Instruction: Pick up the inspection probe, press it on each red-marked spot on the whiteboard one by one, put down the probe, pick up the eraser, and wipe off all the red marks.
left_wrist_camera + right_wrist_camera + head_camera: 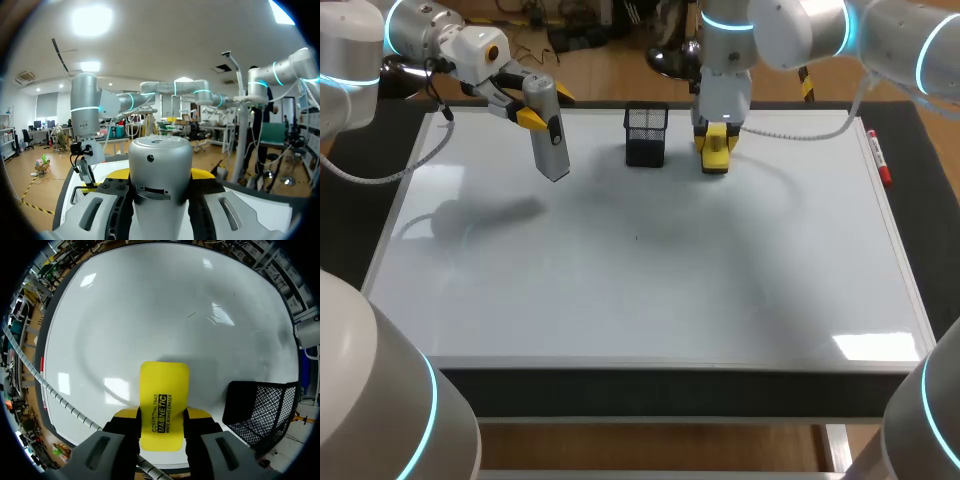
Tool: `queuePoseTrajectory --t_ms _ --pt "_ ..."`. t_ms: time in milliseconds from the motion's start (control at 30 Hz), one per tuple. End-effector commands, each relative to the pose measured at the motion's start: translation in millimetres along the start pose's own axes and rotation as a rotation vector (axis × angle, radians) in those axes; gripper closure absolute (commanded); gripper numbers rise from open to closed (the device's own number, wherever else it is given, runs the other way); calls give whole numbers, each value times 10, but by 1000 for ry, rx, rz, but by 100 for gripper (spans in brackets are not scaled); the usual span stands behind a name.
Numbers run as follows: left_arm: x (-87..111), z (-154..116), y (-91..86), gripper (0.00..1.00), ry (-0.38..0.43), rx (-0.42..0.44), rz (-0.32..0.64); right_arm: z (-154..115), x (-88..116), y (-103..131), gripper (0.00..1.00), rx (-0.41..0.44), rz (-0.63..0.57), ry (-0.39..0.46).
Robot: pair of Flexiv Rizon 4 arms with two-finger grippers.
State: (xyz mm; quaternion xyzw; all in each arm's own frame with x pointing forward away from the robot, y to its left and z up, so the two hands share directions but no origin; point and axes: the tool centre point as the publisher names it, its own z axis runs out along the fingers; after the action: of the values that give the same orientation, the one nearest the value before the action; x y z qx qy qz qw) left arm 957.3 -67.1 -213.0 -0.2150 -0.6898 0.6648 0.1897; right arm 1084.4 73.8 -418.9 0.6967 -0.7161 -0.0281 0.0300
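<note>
Whiteboard (650, 280) shows no red marks, apparently already wiped. Left gripper (545, 108) pinches the probe (551, 145), raised far left; right gripper (162, 414) pinches the eraser (164, 385), far middle

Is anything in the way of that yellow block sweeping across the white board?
Nothing visible blocks it. The eraser, gripped by the right gripper, has bare whiteboard ahead. The black mesh basket stands beside it, off to one side, and the left gripper holds the probe up over the board's left part.
</note>
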Motion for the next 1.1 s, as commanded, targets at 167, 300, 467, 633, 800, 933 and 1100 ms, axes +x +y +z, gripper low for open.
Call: queuePoseTrajectory --t_ms 167,300,467,633,800,933,1100 --pt "-16 -16 -3 100 6 2 0 38 14 -19 100 1 19 11" --pt "-16 -16 -3 100 6 2 0 46 20 -8 91 7 28 16" --pt "-16 -16 -3 100 6 2 0 -12 84 14 0 29 51 6" --pt "-16 -16 -3 100 6 2 0 -134 181 61 0 68 82 2" --pt "-16 -16 -3 100 6 2 0 -220 275 147 0 79 162 -29" --pt "-16 -16 -3 100 6 2 0 -347 360 223 0 76 252 -80" --pt "-16 -16 -3 100 6 2 0 -539 531 301 0 77 407 -181"
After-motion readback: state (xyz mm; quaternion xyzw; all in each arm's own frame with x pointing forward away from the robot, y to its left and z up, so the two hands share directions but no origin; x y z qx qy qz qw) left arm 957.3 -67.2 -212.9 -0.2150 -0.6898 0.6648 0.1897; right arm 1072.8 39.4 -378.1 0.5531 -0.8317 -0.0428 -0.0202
